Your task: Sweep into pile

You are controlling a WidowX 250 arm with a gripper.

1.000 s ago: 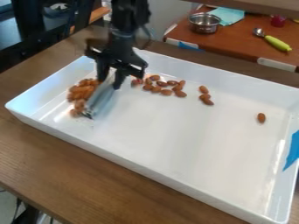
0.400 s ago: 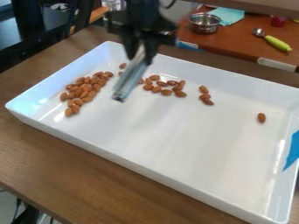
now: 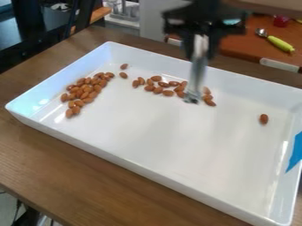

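Camera view: tool (image 3: 202, 42) above white tray (image 3: 165, 141), closed on silvery sweeper (image 3: 198, 73)
Almonds (image 3: 85, 90): cluster at left end, loose row along far side, some at sweeper tip, one near right end
Tray: on desk (image 3: 59, 163)

Tray (image 3: 159, 145) plain glossy white, blue patch (image 3: 295, 152) on its right edge. Almonds (image 3: 83, 90) reddish brown. Gripper (image 3: 200, 55) black, tool (image 3: 197, 81) silvery grey. Table (image 3: 35, 154) mid brown, streaky wood grain. Back table (image 3: 245, 49) orange-brown, white strip (image 3: 279, 65) along near edge. Spoon handle (image 3: 280, 43) yellow-green.
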